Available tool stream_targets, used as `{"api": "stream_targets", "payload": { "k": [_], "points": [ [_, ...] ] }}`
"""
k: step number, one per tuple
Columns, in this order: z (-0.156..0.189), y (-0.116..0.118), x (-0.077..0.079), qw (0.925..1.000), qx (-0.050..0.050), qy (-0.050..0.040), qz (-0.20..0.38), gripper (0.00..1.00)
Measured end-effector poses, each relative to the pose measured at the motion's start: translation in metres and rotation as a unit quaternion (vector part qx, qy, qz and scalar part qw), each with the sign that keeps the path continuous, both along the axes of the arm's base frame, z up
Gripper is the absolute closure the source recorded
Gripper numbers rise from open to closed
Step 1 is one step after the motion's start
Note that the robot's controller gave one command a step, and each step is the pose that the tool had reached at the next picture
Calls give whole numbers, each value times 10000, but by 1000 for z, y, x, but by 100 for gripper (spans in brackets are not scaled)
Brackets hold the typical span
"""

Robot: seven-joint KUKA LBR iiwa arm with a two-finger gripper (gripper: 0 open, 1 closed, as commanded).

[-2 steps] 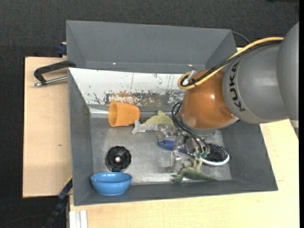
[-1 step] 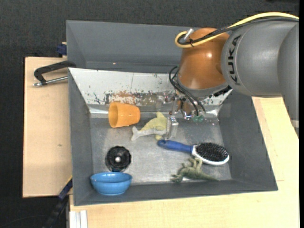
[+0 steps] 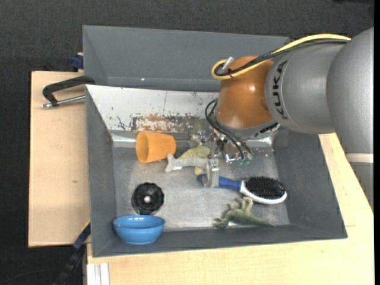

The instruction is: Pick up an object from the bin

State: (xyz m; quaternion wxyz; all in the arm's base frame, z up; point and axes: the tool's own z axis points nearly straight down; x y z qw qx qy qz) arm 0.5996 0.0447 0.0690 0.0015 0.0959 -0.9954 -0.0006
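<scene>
My gripper (image 3: pixel 209 170) reaches down near the middle of the bin, under the arm's orange cover. Its tip stands at the left end of a hairbrush (image 3: pixel 261 189) with a blue handle and a black-bristled white head, which lies pointing right. Just left of the gripper lies a pale grey toy bone (image 3: pixel 185 158), touching or nearly touching it, with a separate yellowish thing behind the bone. An orange cup (image 3: pixel 154 146) lies on its side further left, against the back wall.
A green toy dinosaur (image 3: pixel 242 214) lies at the front, below the brush. A black round knob-like thing (image 3: pixel 147 197) and a blue bowl (image 3: pixel 138 228) sit in the front left corner. The arm covers the bin's back right part.
</scene>
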Motion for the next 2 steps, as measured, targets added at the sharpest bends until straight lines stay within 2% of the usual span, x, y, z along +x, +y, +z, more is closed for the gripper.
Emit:
{"api": "stream_targets", "payload": {
  "k": [1,2],
  "points": [
    [7,-3,5,10000,-17,-82,-17,100],
    [121,10,-22,9999,10,-87,-66,100]
  ]
}}
